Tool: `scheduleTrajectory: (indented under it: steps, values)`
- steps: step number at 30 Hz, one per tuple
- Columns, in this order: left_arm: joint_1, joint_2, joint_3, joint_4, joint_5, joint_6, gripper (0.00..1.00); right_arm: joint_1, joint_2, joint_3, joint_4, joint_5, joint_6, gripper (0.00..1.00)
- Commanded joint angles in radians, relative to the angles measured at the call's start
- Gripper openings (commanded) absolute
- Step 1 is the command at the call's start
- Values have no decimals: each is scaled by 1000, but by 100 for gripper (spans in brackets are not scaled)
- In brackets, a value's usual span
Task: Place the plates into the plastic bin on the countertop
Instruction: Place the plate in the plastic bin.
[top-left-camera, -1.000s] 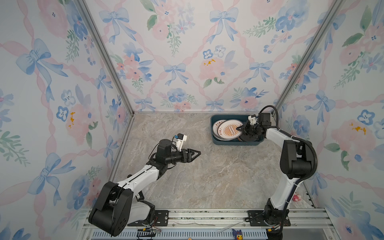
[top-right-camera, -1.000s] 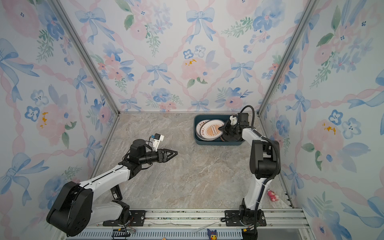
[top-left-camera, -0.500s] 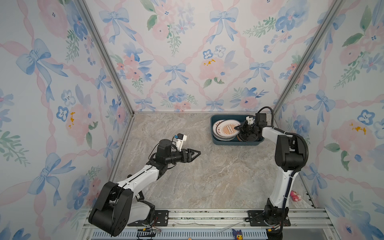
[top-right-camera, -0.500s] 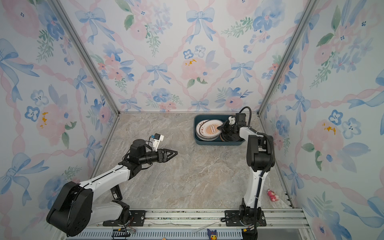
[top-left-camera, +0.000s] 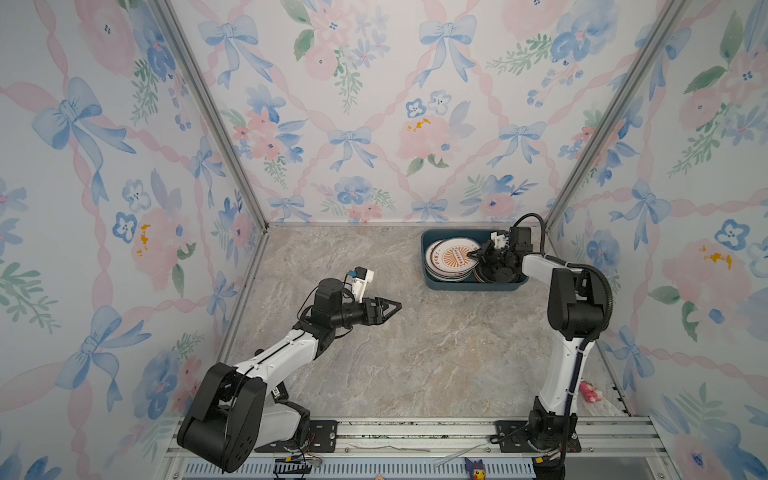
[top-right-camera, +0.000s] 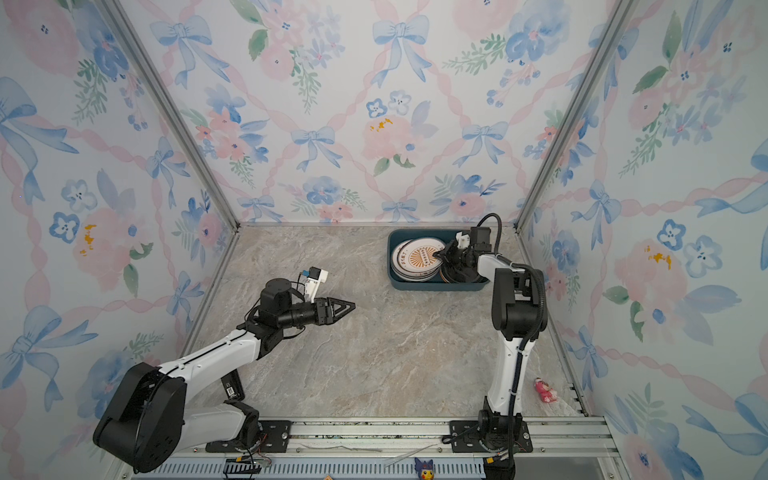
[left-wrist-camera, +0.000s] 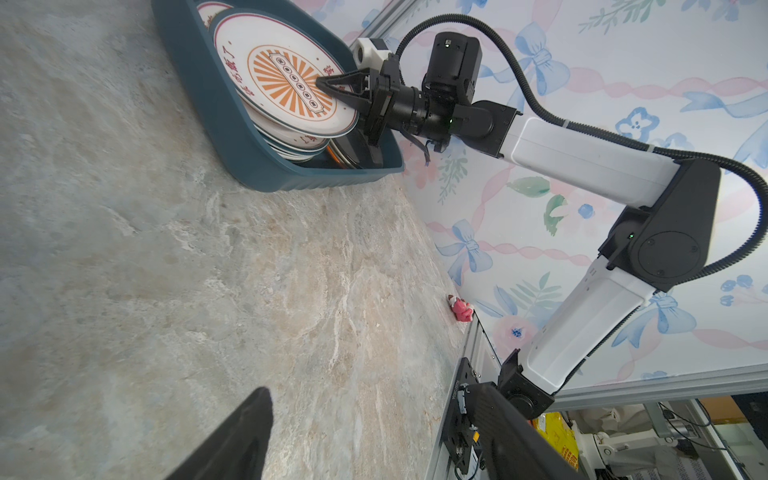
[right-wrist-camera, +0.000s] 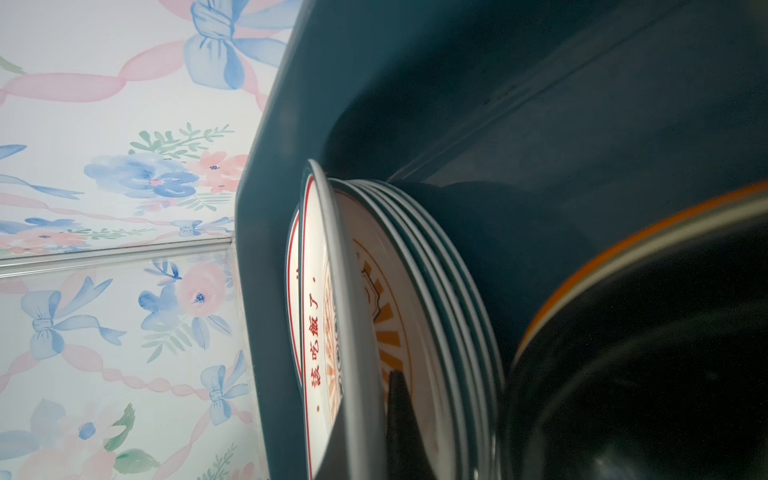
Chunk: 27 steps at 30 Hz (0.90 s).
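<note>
The plates all seem to lie in the bin; we see none outside it. A white stack with an orange sunburst plate on top lies right under the tips of the right jaws. A darker stack, black with an orange rim showing, sits below the base of those jaws.

In the left wrist view the sunburst plate rests askew, and its rim overhangs the stack on the side nearest the right jaws. Those jaws are closed, one tip over the plate's face and one beneath it, and seem to pinch its rim.

We judge these plates to be stiff, glossy and slick, and likely to chip against each other or the bin wall. One plate should be light enough to lift, but a whole stack would be heavy. The overhanging rim is the place to take hold, with one jaw above it and one below. A push on the flat face would only slide the plate.

The left jaws stand wide open and empty, well above the tabletop. The bin is well ahead of them, and a small pink toy lies far off to their side.
</note>
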Motion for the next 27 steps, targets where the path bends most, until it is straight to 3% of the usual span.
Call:
scheduleTrajectory:
  steps: [1,22,27]
  values:
    - [-3,12,17,1,-2,23,79,0,46,18,-29,32,-15,0]
    - [-3,11,18,2,-1,22,79,2,100,21,-41,42,-34,6]
    - [-4,16,21,2,2,22,79,4,107,20,-47,48,-40,16]
